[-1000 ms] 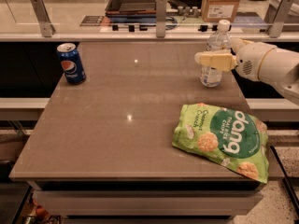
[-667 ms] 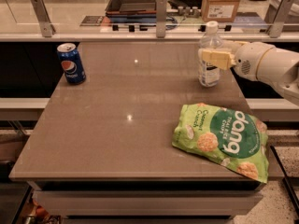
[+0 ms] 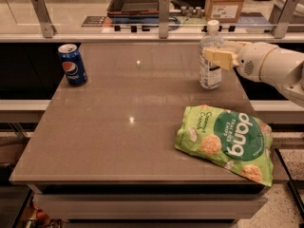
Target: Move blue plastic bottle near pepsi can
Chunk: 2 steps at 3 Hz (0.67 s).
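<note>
I have the gripper (image 3: 214, 57) at the table's (image 3: 118, 141) far right edge, its fingers closed around the bottle (image 3: 209, 75) just below the shoulder. The bottle is upright. The can (image 3: 72, 64) stands far left, well apart; a green bag (image 3: 225, 141) lies front right
</note>
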Each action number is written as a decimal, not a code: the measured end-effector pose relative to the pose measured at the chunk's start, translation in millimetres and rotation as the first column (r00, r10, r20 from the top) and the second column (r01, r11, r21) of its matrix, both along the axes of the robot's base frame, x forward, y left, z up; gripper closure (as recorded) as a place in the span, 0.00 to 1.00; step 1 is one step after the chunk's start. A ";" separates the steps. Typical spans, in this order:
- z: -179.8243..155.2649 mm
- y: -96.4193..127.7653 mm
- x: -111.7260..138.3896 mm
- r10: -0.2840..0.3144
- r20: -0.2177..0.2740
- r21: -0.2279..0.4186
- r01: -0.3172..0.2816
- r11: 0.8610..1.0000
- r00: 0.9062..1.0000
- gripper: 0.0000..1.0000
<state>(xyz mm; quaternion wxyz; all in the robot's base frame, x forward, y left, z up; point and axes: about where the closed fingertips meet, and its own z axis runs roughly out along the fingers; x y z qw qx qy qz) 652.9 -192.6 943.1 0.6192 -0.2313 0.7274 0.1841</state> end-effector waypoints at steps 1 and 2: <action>0.5 2.5 0.2 0.004 0.001 0.000 -0.004 1.000 1.000 1.00; 0.5 2.6 0.2 0.004 0.001 0.000 -0.004 1.000 1.000 1.00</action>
